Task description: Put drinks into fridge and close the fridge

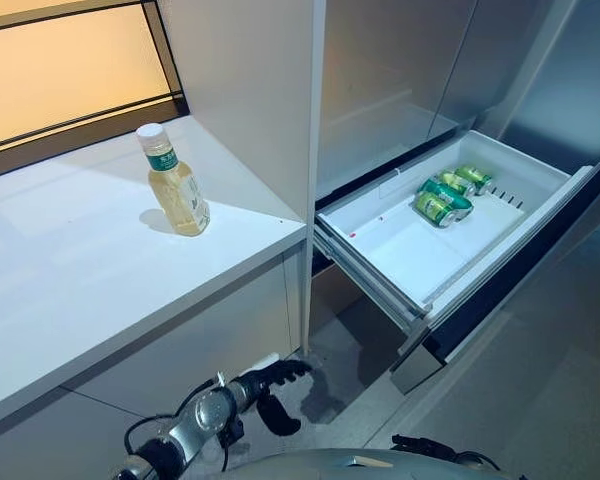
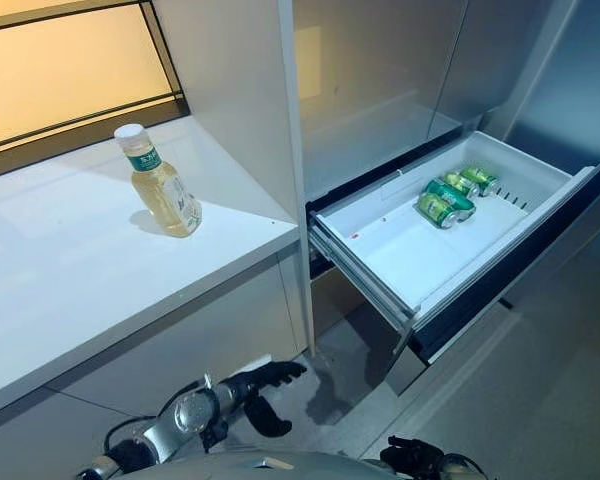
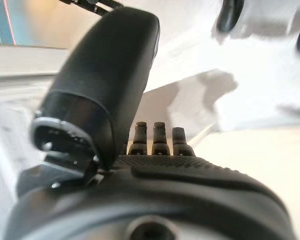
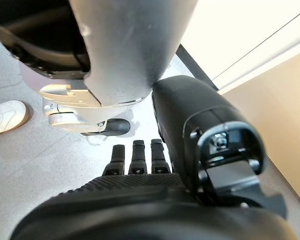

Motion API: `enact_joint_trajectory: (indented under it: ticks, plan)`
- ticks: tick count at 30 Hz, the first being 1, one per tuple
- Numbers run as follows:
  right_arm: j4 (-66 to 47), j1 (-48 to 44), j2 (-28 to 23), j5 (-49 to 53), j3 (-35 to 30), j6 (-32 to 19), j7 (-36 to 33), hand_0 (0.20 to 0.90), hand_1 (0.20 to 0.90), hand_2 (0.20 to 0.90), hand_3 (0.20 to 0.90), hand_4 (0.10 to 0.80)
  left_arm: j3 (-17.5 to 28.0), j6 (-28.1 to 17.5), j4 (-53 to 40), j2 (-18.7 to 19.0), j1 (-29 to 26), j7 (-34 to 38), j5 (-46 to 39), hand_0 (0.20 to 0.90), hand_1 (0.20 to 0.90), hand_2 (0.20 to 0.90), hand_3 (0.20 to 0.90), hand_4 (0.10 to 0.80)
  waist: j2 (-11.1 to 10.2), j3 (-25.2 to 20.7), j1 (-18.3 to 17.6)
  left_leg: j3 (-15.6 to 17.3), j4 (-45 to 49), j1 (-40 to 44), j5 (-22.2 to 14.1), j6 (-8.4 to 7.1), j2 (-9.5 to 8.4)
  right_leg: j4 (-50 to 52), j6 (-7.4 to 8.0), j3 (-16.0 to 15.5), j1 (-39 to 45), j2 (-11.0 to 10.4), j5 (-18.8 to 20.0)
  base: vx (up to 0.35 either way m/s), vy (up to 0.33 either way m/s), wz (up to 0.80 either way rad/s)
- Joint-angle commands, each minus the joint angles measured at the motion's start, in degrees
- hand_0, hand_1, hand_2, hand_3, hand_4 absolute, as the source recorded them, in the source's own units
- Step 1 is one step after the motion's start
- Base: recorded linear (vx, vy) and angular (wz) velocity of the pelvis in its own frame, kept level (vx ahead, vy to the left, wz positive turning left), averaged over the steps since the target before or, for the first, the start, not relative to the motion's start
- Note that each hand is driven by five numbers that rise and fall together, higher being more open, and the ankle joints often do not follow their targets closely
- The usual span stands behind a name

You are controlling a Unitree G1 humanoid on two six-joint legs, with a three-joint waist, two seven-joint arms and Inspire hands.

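Observation:
A bottle of pale yellow drink [image 1: 177, 186] with a white cap stands upright on the white counter [image 1: 70, 270]. To its right the white fridge drawer [image 1: 410, 250] is pulled out. Four green cans [image 1: 448, 192] lie on their sides in a row at its far end. My left hand [image 1: 275, 385] hangs low below the counter's front edge, well under the bottle, fingers straight and empty. My right hand [image 2: 410, 455] shows at the bottom edge, down at my side. The right wrist view shows its fingers [image 4: 134, 157] straight with nothing in them.
A tall white panel [image 1: 245, 90] divides the counter from the fridge. Grey fridge doors [image 1: 400, 80] rise behind the drawer. The drawer's dark front [image 1: 500, 280] juts out over the grey floor. A person's white shoe [image 4: 5, 117] shows on the floor in the right wrist view.

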Motion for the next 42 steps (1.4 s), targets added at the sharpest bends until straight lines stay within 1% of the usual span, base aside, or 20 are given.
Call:
enact_joint_trajectory:
  ticks: [1, 3, 6, 7, 9, 11, 12, 13, 15, 19, 20, 21, 24, 27, 29, 33, 34, 36, 39, 42]
  plan:
    - [-0.1, 0.3, 1.2, -0.2, 2.1, -0.4, 1.4, 0.9, 0.9, 0.9, 0.9, 0.8, -2.0, -6.3, -8.8, 1.0, -6.1, 1.7, 1.8, 0.9, 0.9, 0.9, 0.9, 0.8, 1.6, 0.7, 1.3, 1.0, 0.3, -1.2, -4.6, 1.75, -1.42, 1.3, 5.71, -2.1, -5.3, -1.1, 3.1, -0.029, 0.022, 0.07]
    - [-1.4, 0.7, 1.2, 1.0, 1.9, -0.3, 0.4, 0.9, 0.9, 0.9, 0.9, 0.8, -2.2, -7.0, -15.1, 3.7, -6.3, 0.9, 1.3, 0.9, 0.9, 0.9, 0.9, 0.8, 1.8, 1.1, 1.9, 0.2, 0.3, -1.5, -4.4, 1.82, -1.62, 1.4, 5.65, -2.7, -5.4, -1.3, 3.0, -0.038, 0.015, 0.12]
    - [-3.0, 1.2, 1.8, 2.3, 1.7, 0.5, -1.3, 0.9, 0.9, 0.9, 0.9, 0.8, -1.0, -6.0, -25.3, 6.9, -7.1, -2.7, -1.4, 0.9, 0.9, 0.9, 0.9, 0.8, 2.1, 1.3, 2.6, -0.9, 0.3, -2.0, -4.0, 1.94, -1.93, 1.2, 5.63, -3.2, -5.3, -1.4, 3.2, -0.033, 0.005, 0.17]
    - [-3.1, 1.3, 1.9, 2.6, 1.8, 0.5, -1.5, 0.9, 0.9, 0.9, 0.9, 0.8, -0.6, -5.7, -27.0, 7.5, -7.2, -3.1, -2.1, 0.9, 0.9, 0.9, 0.9, 0.8, 2.1, 1.4, 2.7, -1.1, 0.3, -2.0, -4.0, 1.96, -1.97, 1.1, 5.63, -3.3, -5.3, -1.4, 3.3, -0.018, -0.011, 0.1]
    - [-3.8, 1.5, 2.3, 3.6, 1.8, 1.0, -2.5, 0.9, 0.9, 0.9, 0.9, 0.8, 1.7, -4.0, -35.7, 10.5, -8.0, -6.6, -7.4, 0.9, 0.9, 0.9, 0.9, 0.8, 2.2, 1.1, 3.3, -1.8, 0.3, -2.3, -3.8, 1.99, -2.07, 0.8, 5.69, -3.7, -5.1, -1.5, 3.5, -0.008, -0.018, 0.11]
    - [-3.9, 1.8, 2.4, 4.0, 1.9, 0.8, -2.8, 0.9, 0.9, 0.9, 0.9, 0.8, 2.9, -2.9, -39.8, 11.5, -8.4, -7.7, -9.4, 0.9, 0.9, 0.9, 0.9, 0.8, 2.1, 1.0, 3.5, -2.0, 0.3, -2.4, -3.8, 1.99, -2.08, 0.6, 5.68, -3.9, -5.1, -1.6, 3.6, -0.006, -0.015, 0.1]
    - [-3.9, 1.9, 2.5, 4.2, 1.9, 0.8, -3.0, 0.9, 0.9, 0.9, 0.9, 0.8, 3.8, -2.9, -43.0, 12.5, -8.5, -8.9, -12.4, 0.9, 0.9, 0.9, 0.9, 0.8, 2.1, 0.8, 3.8, -2.3, 0.3, -2.5, -3.7, 1.96, -2.07, 0.5, 5.7, -4.1, -5.0, -1.6, 3.7, -0.005, -0.014, 0.13]
    - [-4.0, 1.9, 2.6, 4.2, 1.9, 0.7, -3.0, 0.9, 0.9, 0.9, 0.9, 0.8, 4.4, -2.7, -44.0, 12.5, -8.5, -9.4, -13.2, 0.9, 0.9, 0.9, 0.9, 0.8, 2.1, 0.8, 3.9, -2.4, 0.3, -2.5, -3.7, 1.95, -2.08, 0.5, 5.68, -4.1, -5.0, -1.6, 3.7, -0.008, -0.016, 0.18]
    - [-3.9, 2.1, 2.5, 4.6, 1.8, 0.4, -3.1, 0.9, 0.9, 0.9, 0.9, 0.8, 6.3, -3.0, -48.2, 13.5, -8.7, -11.3, -18.7, 0.9, 0.9, 0.9, 0.9, 0.8, 2.1, 0.6, 4.2, -2.7, 0.3, -2.8, -3.6, 1.98, -2.16, 0.3, 5.63, -4.3, -5.0, -1.6, 3.8, -0.012, -0.014, 0.17]
    - [-3.9, 2.3, 2.6, 5.0, 1.8, 0.2, -3.3, 0.9, 0.9, 0.9, 0.9, 0.8, 9.5, -3.8, -53.0, 13.5, -8.7, -13.7, -26.2, 0.9, 0.9, 0.9, 0.9, 0.8, 1.8, 0.2, 4.7, -3.1, 0.3, -3.0, -3.4, 2.0, -2.22, 0.2, 5.47, -4.3, -5.1, -1.6, 4.0, -0.01, -0.016, 0.06]
    - [-3.9, 2.3, 2.6, 5.0, 1.8, 0.2, -3.3, 0.9, 0.9, 0.9, 0.9, 0.8, 9.5, -3.8, -53.0, 13.5, -8.7, -13.7, -26.2, 0.9, 0.9, 0.9, 0.9, 0.8, 1.8, 0.2, 4.7, -3.1, 0.3, -3.0, -3.4, 2.0, -2.22, 0.2, 5.47, -4.3, -5.1, -1.6, 4.0, -0.008, -0.018, 0.04]
    - [-3.9, 2.4, 2.6, 5.1, 1.9, 0.0, -3.3, 0.9, 0.9, 0.9, 0.9, 0.8, 10.6, -3.9, -54.3, 13.4, -8.9, -14.7, -29.3, 0.9, 0.9, 0.9, 0.9, 0.8, 1.7, 0.1, 4.8, -3.2, 0.3, -3.0, -3.5, 2.05, -2.25, 0.1, 5.39, -4.3, -5.1, -1.6, 4.0, -0.006, -0.015, 0.03]
    - [-3.7, 2.4, 2.5, 5.2, 1.8, -0.2, -2.9, 0.9, 0.9, 0.9, 0.9, 0.8, 13.1, -4.3, -55.7, 13.2, -9.2, -14.4, -35.2, 0.9, 0.9, 0.9, 0.9, 0.8, 1.6, 0.0, 5.0, -3.5, 0.3, -3.0, -3.4, 2.14, -2.32, 0.1, 5.18, -4.0, -5.1, -1.5, 4.1, -0.007, -0.015, 0.04]
    - [-3.8, 2.5, 2.4, 5.3, 1.8, -0.1, -2.8, 0.9, 0.9, 0.9, 0.9, 0.8, 15.9, -4.7, -56.8, 12.7, -9.3, -14.2, -38.7, 0.9, 0.9, 0.9, 0.9, 0.8, 1.4, -0.1, 5.2, -3.6, 0.3, -3.0, -3.5, 2.18, -2.36, 0.1, 4.99, -3.9, -5.0, -1.5, 4.0, 0.0, 0.0, 0.0]
    - [-3.4, 2.7, 2.4, 5.3, 1.6, -0.3, -2.6, 0.9, 0.9, 0.9, 0.9, 0.8, 19.0, -5.7, -57.6, 12.1, -9.5, -13.7, -41.2, 0.9, 0.9, 0.9, 0.9, 0.8, 1.3, -0.4, 5.5, -3.8, 0.3, -3.0, -3.5, 2.19, -2.42, 0.1, 4.78, -3.8, -4.9, -1.5, 4.0, 0.0, 0.0, 0.0]
    - [-3.0, 3.0, 2.4, 5.0, 1.2, -1.0, -2.3, 0.9, 0.9, 0.9, 0.9, 0.8, 22.5, -7.9, -58.1, 11.5, -10.0, -11.7, -40.6, 0.9, 0.9, 0.9, 0.9, 0.8, 1.1, -0.5, 5.8, -4.1, 0.3, -2.8, -3.6, 2.17, -2.46, 0.1, 4.51, -3.8, -4.7, -1.4, 3.9, 0.003, -0.002, 0.01]
    - [-2.6, 3.1, 2.4, 5.0, 1.2, -1.4, -2.1, 0.9, 0.9, 0.9, 0.9, 0.8, 24.1, -9.1, -58.5, 11.8, -10.7, -9.7, -40.1, 0.9, 0.9, 0.9, 0.9, 0.8, 1.0, -0.6, 5.9, -4.3, 0.3, -2.8, -3.6, 2.18, -2.5, 0.0, 4.45, -3.8, -4.7, -1.4, 4.0, 0.014, -0.01, 0.05]
    - [-2.4, 3.2, 2.4, 4.9, 1.2, -1.7, -2.0, 0.9, 0.9, 0.9, 0.9, 0.8, 25.1, -9.8, -58.5, 11.9, -11.3, -8.3, -40.1, 0.9, 0.9, 0.9, 0.9, 0.8, 0.9, -0.8, 5.9, -4.4, 0.3, -2.7, -3.7, 2.2, -2.55, 0.0, 4.42, -3.9, -4.6, -1.4, 3.9, 0.021, -0.009, 0.04]
    - [-1.7, 3.2, 2.7, 4.6, 1.2, -2.1, -1.8, 0.9, 0.9, 0.9, 0.9, 0.8, 28.6, -11.9, -59.0, 11.5, -13.2, -4.1, -39.2, 0.9, 0.9, 0.9, 0.9, 0.8, 0.6, -1.4, 5.9, -4.6, 0.3, -2.6, -3.8, 2.18, -2.66, 0.0, 4.35, -3.7, -4.5, -1.4, 3.7, 0.027, -0.007, 0.03]
    - [-0.7, 3.3, 2.9, 4.4, 1.1, -2.8, -1.7, 0.9, 0.9, 0.9, 0.9, 0.8, 31.0, -13.6, -59.3, 10.6, -14.4, -2.3, -39.9, 0.9, 0.9, 0.9, 0.9, 0.8, 0.5, -1.8, 5.8, -4.8, 0.3, -2.4, -3.9, 2.19, -2.71, 0.1, 4.22, -3.7, -4.4, -1.3, 3.5, 0.031, -0.005, 0.0]
